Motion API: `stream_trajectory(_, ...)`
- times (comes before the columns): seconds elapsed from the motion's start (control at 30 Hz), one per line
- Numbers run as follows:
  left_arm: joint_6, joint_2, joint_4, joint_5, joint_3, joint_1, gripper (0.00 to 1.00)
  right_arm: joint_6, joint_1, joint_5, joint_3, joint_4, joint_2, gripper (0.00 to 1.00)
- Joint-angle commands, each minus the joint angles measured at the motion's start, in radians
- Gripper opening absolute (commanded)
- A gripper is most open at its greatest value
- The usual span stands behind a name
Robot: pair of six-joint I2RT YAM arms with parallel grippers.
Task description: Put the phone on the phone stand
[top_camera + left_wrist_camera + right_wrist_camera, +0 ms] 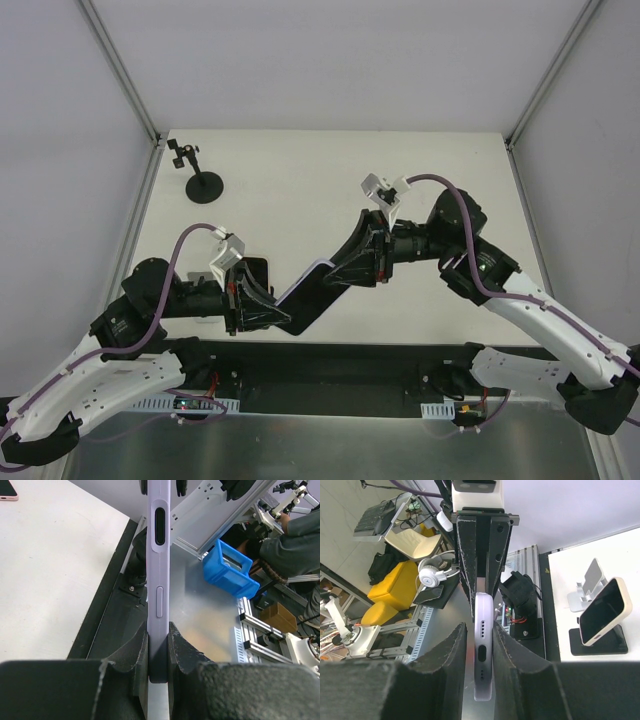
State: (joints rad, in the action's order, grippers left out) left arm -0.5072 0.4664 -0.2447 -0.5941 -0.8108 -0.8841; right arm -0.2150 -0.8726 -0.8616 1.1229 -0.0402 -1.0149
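Observation:
A lavender phone (305, 284) hangs edge-on above the table's near middle, between both grippers. My left gripper (272, 310) is shut on its near-left end; in the left wrist view both pads press the phone (159, 580) at the gripper (159, 652). My right gripper (347, 268) stands round the other end. In the right wrist view the phone (483, 650) touches one finger, with a gap at the other, at the gripper (480, 632). The black phone stand (205, 185) stands at the far left of the table, apart from both arms.
The white table (330, 180) is walled by a white enclosure with metal posts. The right wrist view shows a silver stand (590, 582) and a second phone on a black stand (602, 612) on a white surface. A blue bin (230, 567) lies off the table.

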Motion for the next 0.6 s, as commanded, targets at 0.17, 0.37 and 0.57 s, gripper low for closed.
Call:
stream_trajectory(0.17, -0.025, -0.009, 0.145, 0.034, -0.034, -0.003, 0.0, -0.047, -0.016, -0.099, -0.029, -0.181, 0.012, 0.21)
stream_trajectory(0.37, -0.039, -0.002, 0.159, 0.05, -0.028, -0.001, 0.0, -0.03, -0.014, -0.109, -0.04, -0.184, 0.019, 0.21)
stream_trajectory(0.57, -0.034, 0.006, 0.171, 0.071, -0.028, -0.001, 0.0, -0.032, -0.016, -0.126, -0.037, -0.188, 0.012, 0.25)
